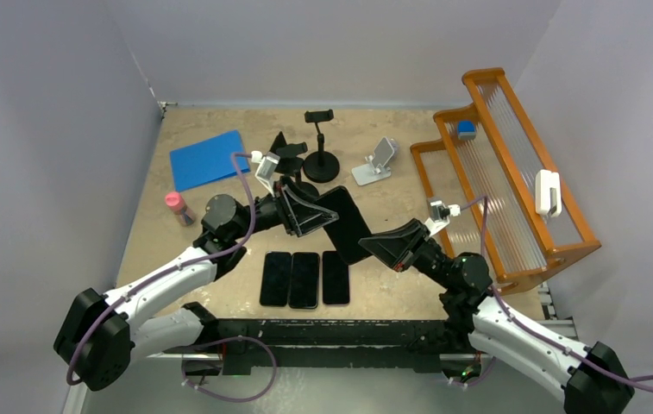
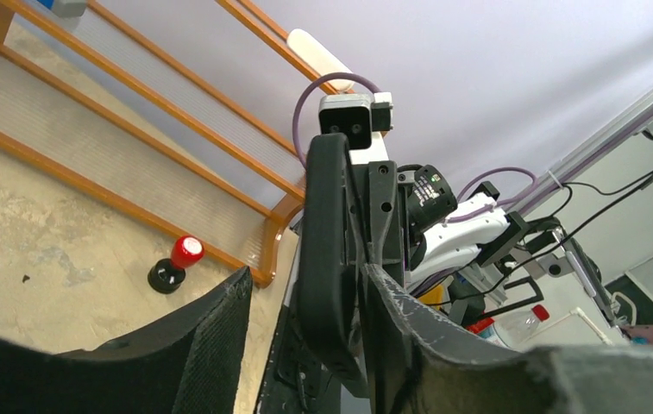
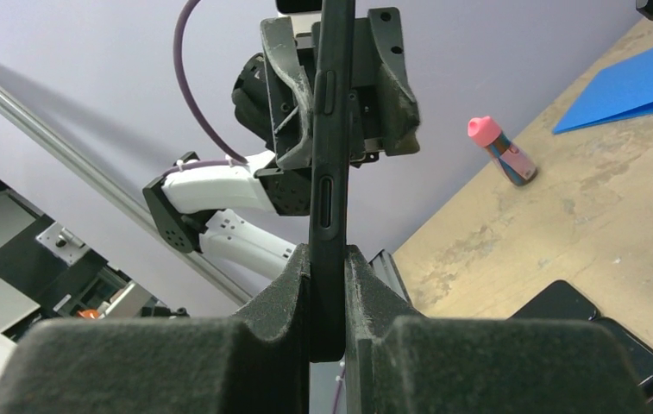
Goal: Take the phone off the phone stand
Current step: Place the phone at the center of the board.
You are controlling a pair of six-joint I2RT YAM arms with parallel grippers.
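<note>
phone (image 1: pixel 348 226) hovering mid-air over center tabletop (image 1: pixel 392 203) | right gripper (image 3: pixel 327 267) clamping its near-right end, left gripper (image 2: pixel 307 280) sitting loose around the far-left end | probably a stiff, slick, crackable slab, so pinching the flat faces is looking safest

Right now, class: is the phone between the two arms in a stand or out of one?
Out: the phone is held aloft, edge clamped between the right fingers, well apart from the black stand.

The right gripper (image 3: pixel 329 259) pinches a dark phone (image 3: pixel 329 172), seen edge-on; the left gripper (image 3: pixel 340 147) flanks its upper end. On the surface (image 3: pixel 564 224) are a pink-capped bottle (image 3: pixel 502 151), a blue sheet (image 3: pixel 633 86) and flat-lying phones (image 3: pixel 599 332).
</note>
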